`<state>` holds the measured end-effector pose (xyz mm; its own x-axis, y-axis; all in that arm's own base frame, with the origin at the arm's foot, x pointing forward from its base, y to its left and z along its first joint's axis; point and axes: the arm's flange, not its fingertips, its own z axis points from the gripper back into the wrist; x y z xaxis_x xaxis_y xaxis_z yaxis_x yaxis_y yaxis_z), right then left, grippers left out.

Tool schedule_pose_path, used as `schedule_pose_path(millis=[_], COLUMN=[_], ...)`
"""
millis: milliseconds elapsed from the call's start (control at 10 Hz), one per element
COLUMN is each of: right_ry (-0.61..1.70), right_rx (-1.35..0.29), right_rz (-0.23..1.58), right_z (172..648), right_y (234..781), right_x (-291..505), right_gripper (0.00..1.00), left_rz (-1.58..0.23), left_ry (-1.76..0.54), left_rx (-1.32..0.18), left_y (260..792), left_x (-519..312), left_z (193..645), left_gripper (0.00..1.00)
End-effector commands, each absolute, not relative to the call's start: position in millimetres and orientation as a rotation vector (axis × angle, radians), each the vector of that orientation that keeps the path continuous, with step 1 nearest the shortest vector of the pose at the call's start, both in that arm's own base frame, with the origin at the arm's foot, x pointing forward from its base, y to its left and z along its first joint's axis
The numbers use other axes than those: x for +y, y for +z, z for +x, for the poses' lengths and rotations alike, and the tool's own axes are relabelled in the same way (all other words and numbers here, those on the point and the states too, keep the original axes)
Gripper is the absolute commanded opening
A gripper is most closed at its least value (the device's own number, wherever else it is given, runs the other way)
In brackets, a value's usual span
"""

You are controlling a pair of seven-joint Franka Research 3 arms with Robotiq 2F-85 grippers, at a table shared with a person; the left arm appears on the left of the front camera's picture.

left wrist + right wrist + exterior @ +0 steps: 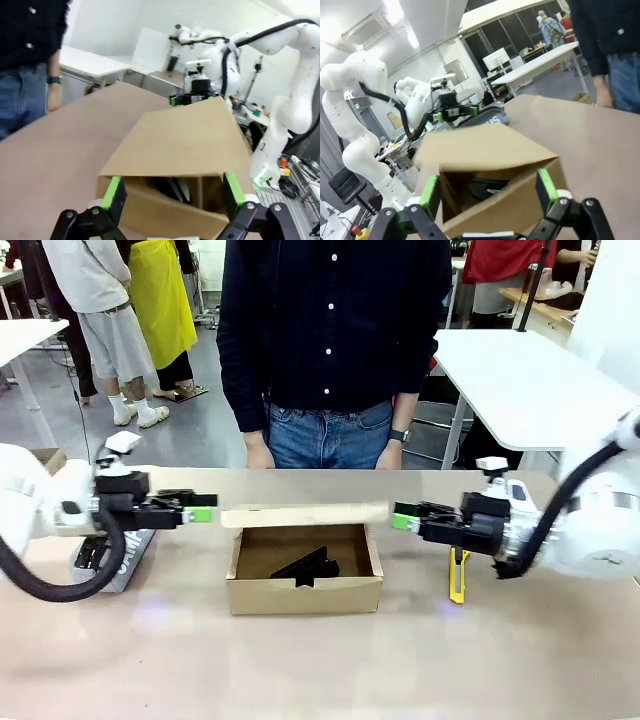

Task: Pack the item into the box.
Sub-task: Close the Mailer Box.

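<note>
A: Front view, entry one. Left gripper [203, 508]: jaws spread, nothing held, tip just beside the nine o'clock end of the lid [305, 514]. In the left wrist view its green pads [112, 196] stand apart, with the box end ahead of them.

B: Entry two?

A: Right gripper [403, 517]: likewise spread and empty, at the lid's three o'clock end.

B: Container?

A: One cardboard box [305, 595], mid-table, lid raised roughly level over the far wall. Contents: one black angular item [310, 566], lying slantwise on the floor of the box. So the packing looks done and the closing not yet. I can make out nothing else inside.

B: Surrounding stock?

A: Yellow knife [458, 580] at three o'clock of the box, below the right gripper. Grey pencil case [120, 558] at nine o'clock, under the left arm.

B: Hazards?

A: Three, by my reckoning. A push from one side alone could swivel the light box on the table [320, 670]. A pad catching the lid's edge could crease it. A low right arm could knock the knife.
</note>
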<state>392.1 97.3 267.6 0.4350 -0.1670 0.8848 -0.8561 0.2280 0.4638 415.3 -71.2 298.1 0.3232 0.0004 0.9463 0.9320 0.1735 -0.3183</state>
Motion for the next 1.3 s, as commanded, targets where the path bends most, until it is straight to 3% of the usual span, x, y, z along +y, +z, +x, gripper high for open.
schedule_pose_path(millis=[0, 300, 600, 800, 1200], right_ry=[0.560, 0.663, 0.944, 1.104, 1.210], right_rx=[-1.123, -1.180, -1.140, -1.087, -0.971], right_rz=[1.316, 1.317, 1.184, 1.102, 0.969], right_z=[360.4, 368.2, 396.4, 407.7, 408.8], right_y=[287.8, 308.1, 323.8, 326.1, 298.0], right_x=[67.9, 92.7, 152.3, 185.5, 206.7], right_gripper=[1.00, 1.00, 1.00, 1.00, 1.00], left_rz=[-1.167, -1.298, -1.283, -1.163, -1.080], left_ry=[-0.812, -0.748, -0.846, -0.947, -1.041], left_rx=[-1.155, -1.304, -1.210, -1.127, -0.996], left_y=[311.3, 320.8, 312.3, 304.0, 282.6], left_x=[-46.3, -56.2, -103.3, -133.2, -163.9], left_z=[394.5, 403.6, 421.3, 424.3, 427.6], left_gripper=[1.00, 1.00, 1.00, 1.00, 1.00])
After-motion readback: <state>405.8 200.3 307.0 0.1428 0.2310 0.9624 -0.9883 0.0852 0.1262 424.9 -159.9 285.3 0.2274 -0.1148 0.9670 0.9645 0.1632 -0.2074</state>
